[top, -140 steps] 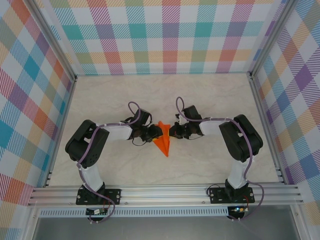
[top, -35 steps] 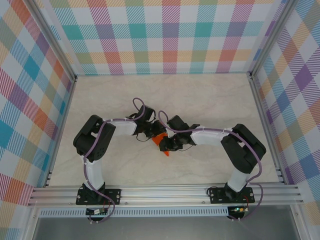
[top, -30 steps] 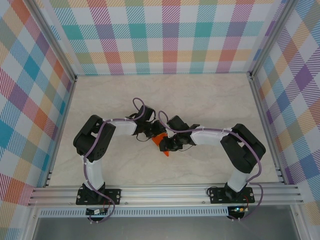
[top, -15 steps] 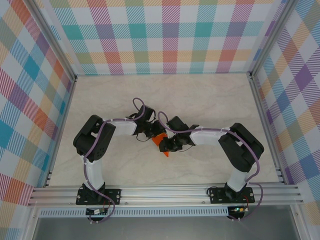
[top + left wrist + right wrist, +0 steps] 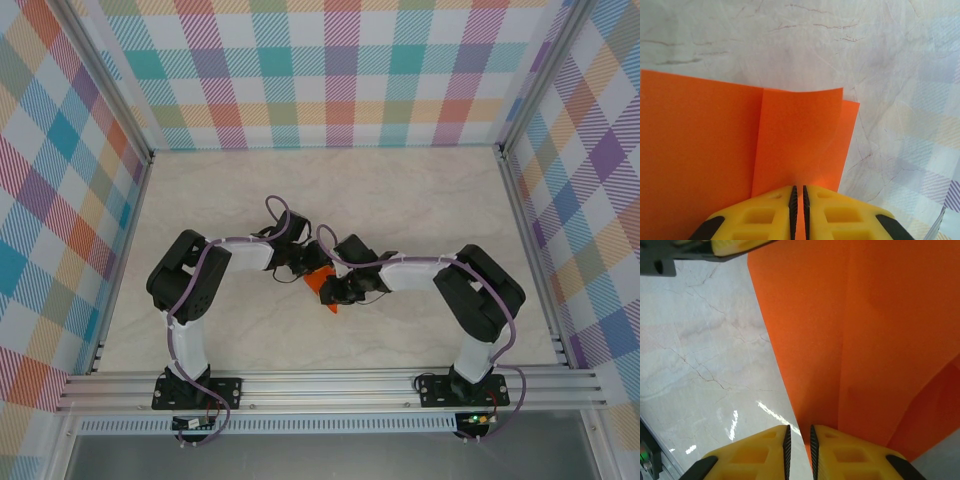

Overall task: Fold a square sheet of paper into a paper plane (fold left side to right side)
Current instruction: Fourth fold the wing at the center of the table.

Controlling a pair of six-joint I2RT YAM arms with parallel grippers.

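**A:** What's different from a few seconds back?

**B:** Back then the grippers sat one on each side of the orange paper plane (image 5: 320, 283), which lay in plain sight on the counter (image 5: 420, 200). Now both have closed in on it. The right arm (image 5: 410, 272) reaches across toward the left one, and most of the paper is hidden beneath them. It is still mid-counter, its point toward the arm bases.

**A:** And in the last second?

**B:** Very little. The right arm's elbow has drawn in slightly and its gripper is still a touch open. The paper hasn't shifted.

**A:** Are they actually holding it?

**B:** The left gripper (image 5: 798, 190) is nearly closed, with a thin layer of the paper running into the slit between its fingers. That layer belongs to a creased flap (image 5: 800, 130) whose far edge bows up a little, with a lower layer peeking out just beyond it. The right gripper (image 5: 799, 432) is narrow too, and the paper's long edge runs down into its gap, but it isn't pinched there yet.

**A:** So where does that leave the fold?

**B:** I'd say only the left grasp is finished. The left-to-right fold itself looks ready to be carried over and pressed. With only the left gripper pinching so far, an uneven pull could skew the crease.
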